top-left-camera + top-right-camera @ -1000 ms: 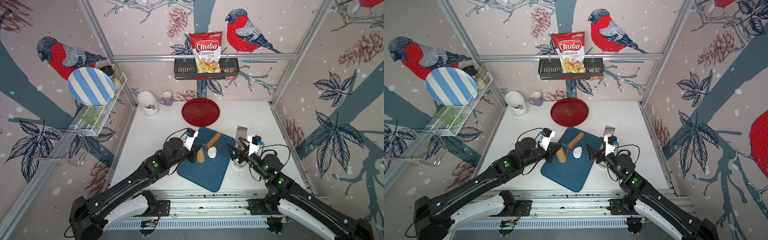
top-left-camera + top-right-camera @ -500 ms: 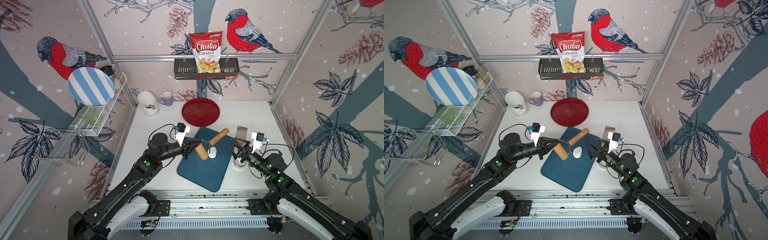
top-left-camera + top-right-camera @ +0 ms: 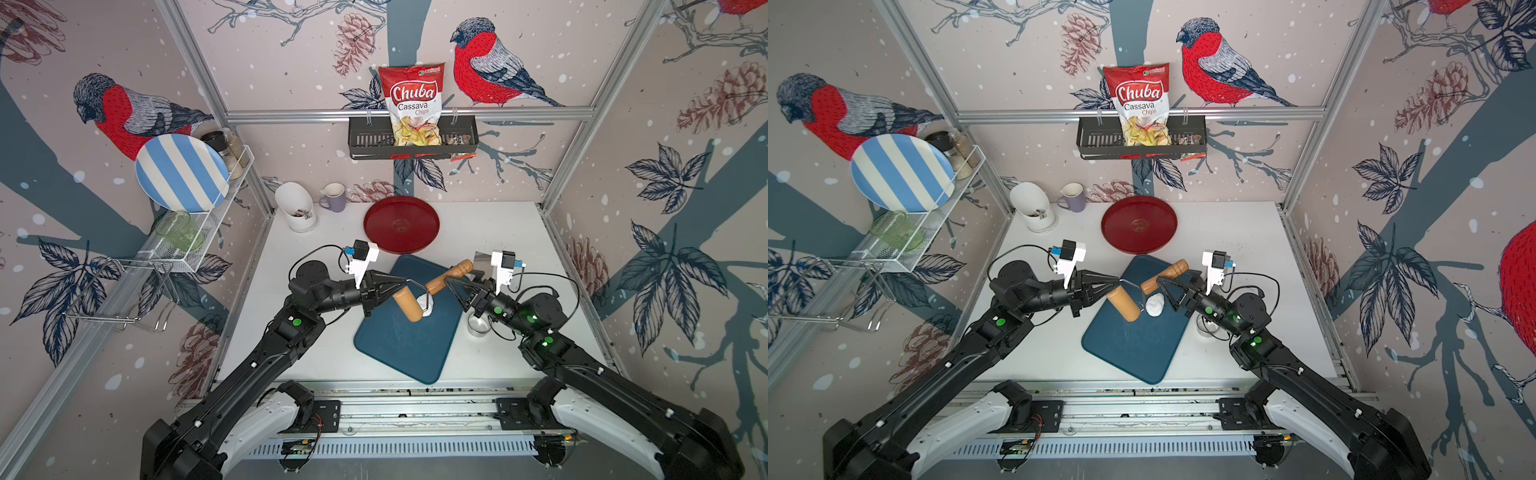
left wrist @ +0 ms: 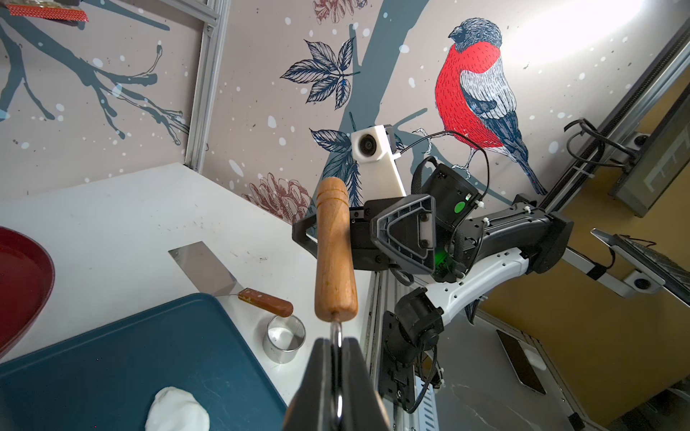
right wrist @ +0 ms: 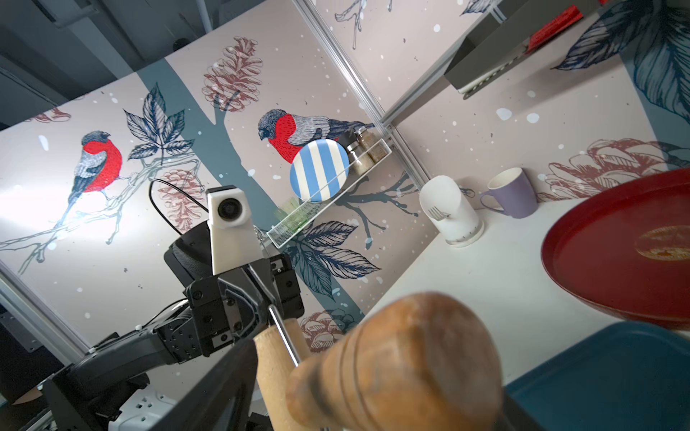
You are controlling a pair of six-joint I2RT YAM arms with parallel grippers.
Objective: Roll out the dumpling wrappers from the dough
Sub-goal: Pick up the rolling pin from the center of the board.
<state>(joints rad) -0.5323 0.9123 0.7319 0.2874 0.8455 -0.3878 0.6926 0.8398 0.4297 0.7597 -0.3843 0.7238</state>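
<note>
Left pincer (image 4: 338, 347) is clamped on the thin wire (image 4: 338, 330) of the wooden roller (image 3: 408, 305), whose drum hangs in the air, well above the dough (image 3: 427, 305). Right pincer (image 3: 446, 283) has its 2 jaws apart, straddling the roller's handle (image 4: 333, 246). The dough is 1 small white lump on the blue board (image 3: 399, 345), toward its far end. A steel ring (image 4: 283, 337) and spatula (image 4: 209, 266) lie on the white surface (image 3: 332, 345) beside the board.

Left arm (image 3: 266, 353) and right arm (image 3: 602, 376): black shells, white base links, green dots — triangular black left claw (image 3: 405, 283), right claw (image 3: 455, 294); white wrist cameras (image 3: 365, 257), looping cables.
</note>
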